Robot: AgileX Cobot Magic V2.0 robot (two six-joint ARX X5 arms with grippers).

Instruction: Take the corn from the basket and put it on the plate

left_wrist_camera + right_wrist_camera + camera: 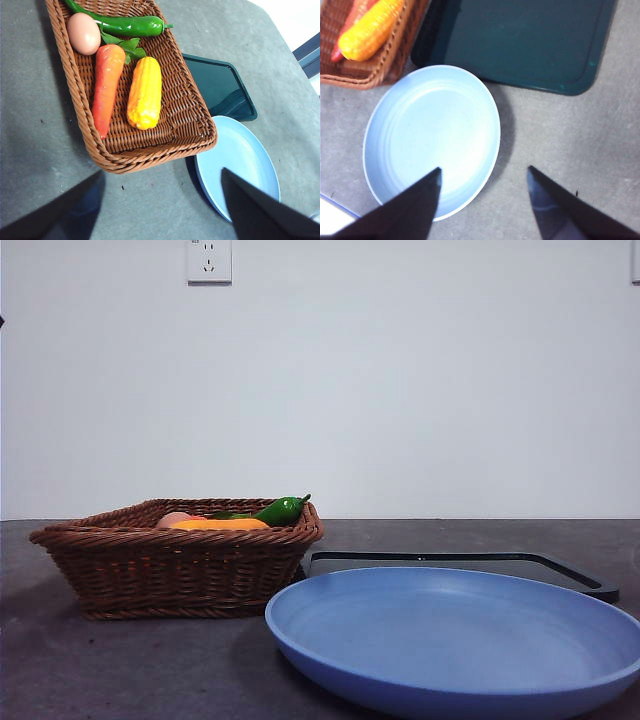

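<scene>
The corn (145,92) lies in the brown wicker basket (200,137), beside an orange carrot (107,87). In the front view only its top edge, the corn (240,525), shows above the basket (180,565) rim. The light-blue plate (460,640) sits empty at the front right, close to the basket's corner. My left gripper (161,171) hovers open above the table near the basket's end, with the plate (240,160) to one side. Over the plate (432,135) hangs my right gripper (484,168), open and empty, with the corn (370,27) at the frame's corner.
A green pepper (125,25) and a pinkish egg (83,33) lie at the basket's far end. A flat black tray (460,565) lies behind the plate and touches the basket's side. Neither arm shows in the front view.
</scene>
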